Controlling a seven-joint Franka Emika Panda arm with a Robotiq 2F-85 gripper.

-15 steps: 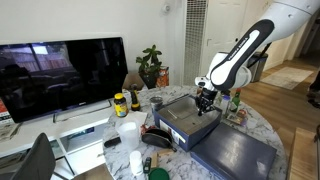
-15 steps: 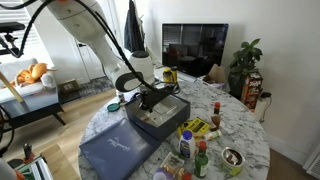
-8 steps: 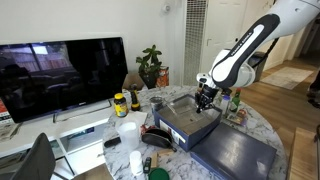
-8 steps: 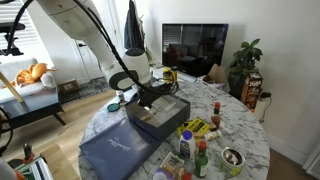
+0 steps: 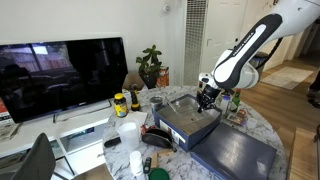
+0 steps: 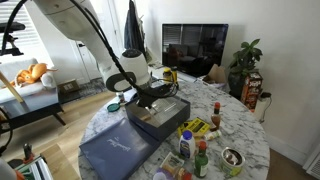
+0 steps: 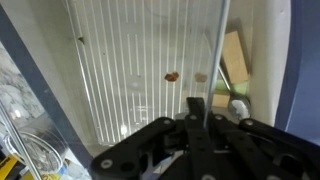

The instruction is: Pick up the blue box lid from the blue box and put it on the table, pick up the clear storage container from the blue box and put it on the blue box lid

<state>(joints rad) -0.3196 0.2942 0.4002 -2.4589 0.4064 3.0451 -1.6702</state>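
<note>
The blue box (image 5: 180, 128) stands open on the marble table (image 6: 238, 122); it also shows in the other exterior view (image 6: 155, 121). The blue box lid (image 5: 236, 155) lies flat on the table beside the box, also visible from the other side (image 6: 114, 151). My gripper (image 5: 207, 98) is over the box, shut on one wall of the clear storage container (image 5: 185, 103). In the wrist view the gripper (image 7: 200, 118) pinches that thin clear wall, and the container's ribbed bottom (image 7: 130, 80) fills the frame. The container (image 6: 163, 91) sits tilted inside the box.
A yellow-lidded jar (image 5: 120, 103), a white cup (image 5: 128, 135) and a plant (image 5: 150, 66) stand round the box. Sauce bottles (image 6: 196, 155), a bowl (image 6: 232, 158) and a yellow packet (image 6: 197, 127) crowd one table edge. A television (image 5: 60, 75) is behind.
My gripper has risen a little over the box with the clear container's wall in it, so the container has tilted. The lid and box have not moved.
</note>
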